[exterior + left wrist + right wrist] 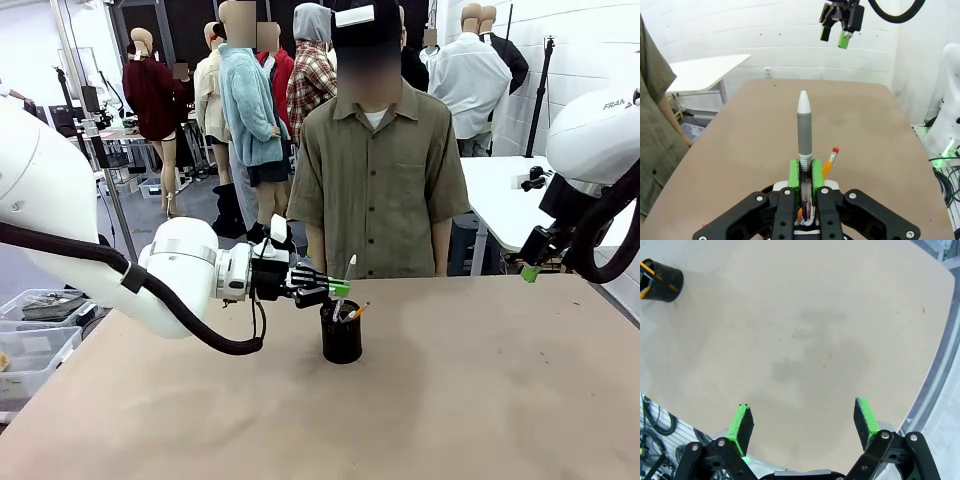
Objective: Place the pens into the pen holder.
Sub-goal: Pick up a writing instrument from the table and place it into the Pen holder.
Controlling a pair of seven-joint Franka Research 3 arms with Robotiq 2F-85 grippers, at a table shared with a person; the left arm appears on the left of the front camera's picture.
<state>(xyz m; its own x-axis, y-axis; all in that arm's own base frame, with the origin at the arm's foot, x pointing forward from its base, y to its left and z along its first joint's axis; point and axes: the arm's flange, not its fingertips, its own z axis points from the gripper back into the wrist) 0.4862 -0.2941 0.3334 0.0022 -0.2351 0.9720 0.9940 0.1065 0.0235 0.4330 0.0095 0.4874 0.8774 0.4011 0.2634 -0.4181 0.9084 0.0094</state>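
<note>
The black mesh pen holder (341, 335) stands near the table's middle with a yellow-orange pencil (357, 312) leaning in it. My left gripper (340, 289) hovers right over the holder, shut on a whitish-silver pen (346, 274) whose tip points up. In the left wrist view that pen (803, 127) stands between the green pads (794, 172), with the pencil's red eraser end (831, 157) just to its right. My right gripper (528, 272) hangs open at the far right above the table; its fingers (742, 422) stand wide apart with nothing between them. The holder (661, 279) sits in that view's top left corner.
A person in an olive shirt (381, 180) stands at the far edge, right behind the holder. A white table (505, 195) stands behind on the right. Plastic bins (35, 345) sit off the table's left side. The brown tabletop (450, 400) stretches wide around the holder.
</note>
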